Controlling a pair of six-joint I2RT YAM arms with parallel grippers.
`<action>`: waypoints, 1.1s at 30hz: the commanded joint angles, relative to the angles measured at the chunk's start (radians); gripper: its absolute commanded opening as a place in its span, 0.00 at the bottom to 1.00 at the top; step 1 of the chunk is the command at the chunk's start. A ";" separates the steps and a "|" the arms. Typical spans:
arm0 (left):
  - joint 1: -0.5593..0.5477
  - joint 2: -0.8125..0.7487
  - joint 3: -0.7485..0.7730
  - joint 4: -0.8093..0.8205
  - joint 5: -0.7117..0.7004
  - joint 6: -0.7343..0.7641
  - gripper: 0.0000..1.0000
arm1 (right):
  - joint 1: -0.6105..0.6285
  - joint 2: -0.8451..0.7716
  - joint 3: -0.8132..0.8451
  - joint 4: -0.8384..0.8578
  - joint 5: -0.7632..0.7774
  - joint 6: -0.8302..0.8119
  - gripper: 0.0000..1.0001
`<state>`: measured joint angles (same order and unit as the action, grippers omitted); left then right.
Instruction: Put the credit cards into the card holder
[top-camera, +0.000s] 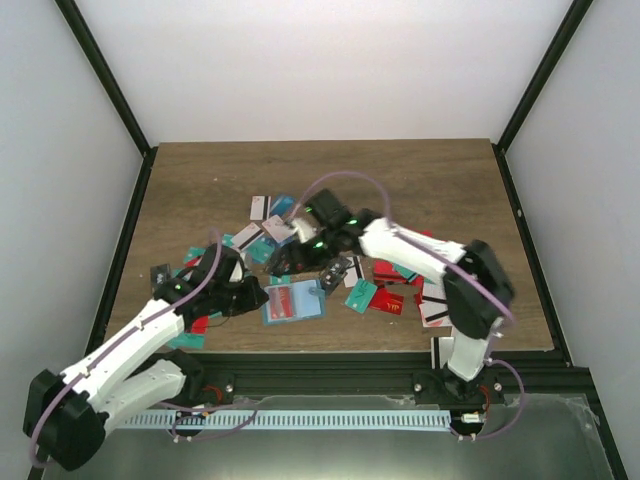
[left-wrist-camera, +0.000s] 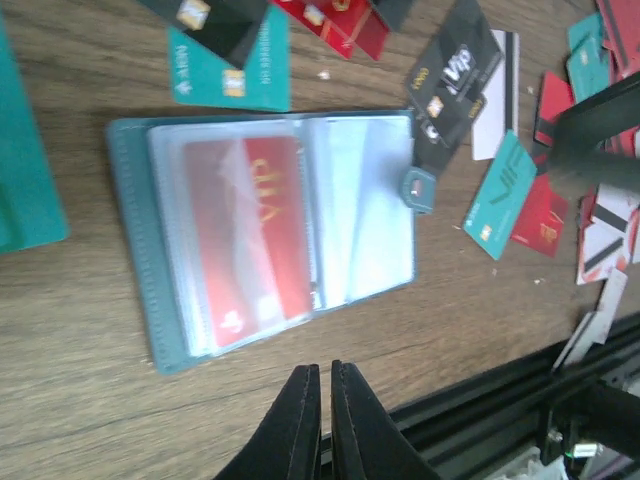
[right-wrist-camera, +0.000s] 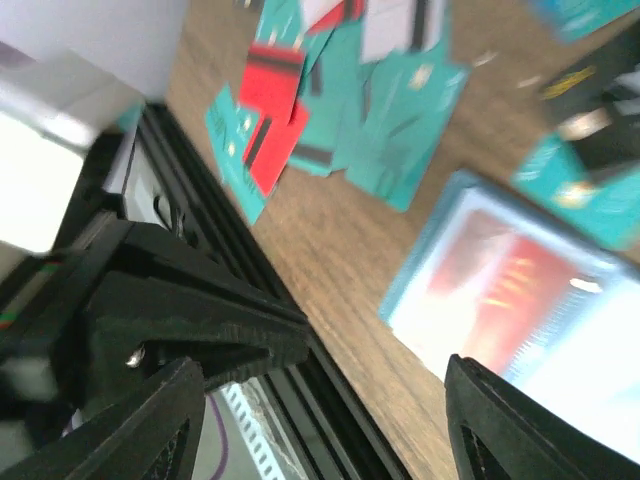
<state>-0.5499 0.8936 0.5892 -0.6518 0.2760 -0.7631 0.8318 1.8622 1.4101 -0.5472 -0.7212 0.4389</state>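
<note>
Card holder (top-camera: 295, 302): spread flat on the table (top-camera: 200, 180), centre, close to the near edge, light-blue inside facing up. One red card (left-wrist-camera: 245, 235) tucked under a clear sleeve in one half. Clasp tab (left-wrist-camera: 420, 188) sticking out from the edge of the other half.

Credit cards (top-camera: 385, 300): strewn loose around the holder on its far, left and right sides. Red, teal, white and black, several overlapping.

Left gripper (left-wrist-camera: 324, 370): just left of the holder and pointed at it, fingers pressed together, nothing between them.

Right gripper (right-wrist-camera: 322, 365): by the holder's far edge, fingers spread wide, nothing gripped. Wrist view blurred, holder at the right of it.
</note>
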 joint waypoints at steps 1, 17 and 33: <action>-0.019 0.090 0.099 0.039 0.095 0.060 0.06 | -0.148 -0.220 -0.186 0.012 0.192 0.107 0.68; -0.183 0.699 0.544 0.141 0.120 0.185 0.07 | -0.584 -0.669 -0.618 -0.247 0.607 0.286 1.00; -0.320 1.022 0.782 0.134 0.193 0.229 0.07 | -0.744 -0.541 -0.741 -0.372 0.675 0.473 1.00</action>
<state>-0.8684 1.9179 1.3655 -0.5270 0.4461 -0.5495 0.1463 1.2911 0.6746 -0.9127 -0.0788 0.8970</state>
